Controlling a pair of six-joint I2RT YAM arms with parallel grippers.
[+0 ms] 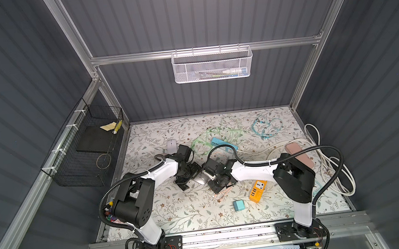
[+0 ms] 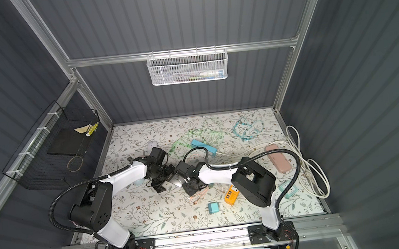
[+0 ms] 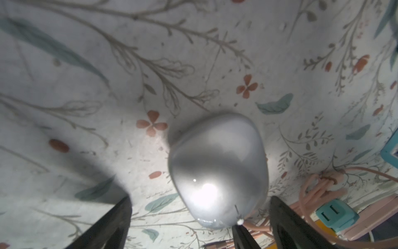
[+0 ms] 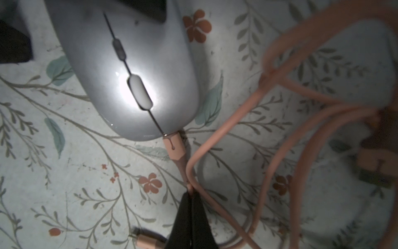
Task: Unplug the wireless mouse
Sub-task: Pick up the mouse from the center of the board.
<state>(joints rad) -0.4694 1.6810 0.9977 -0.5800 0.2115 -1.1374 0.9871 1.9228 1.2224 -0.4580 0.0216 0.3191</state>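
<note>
Right fingers: pressed together, pinching the pink cable just behind its plug. The plug sits in the front edge of the silver mouse.

Left fingers: spread wide, with the mouse's rear part between them. Contact cannot be confirmed.

The mouse lies flat on the floral worktop, near its middle, between the two wrists in both top views. Loose loops of the cable lie beside it. A teal adapter and an orange charger lie nearer the right arm's base.
</note>
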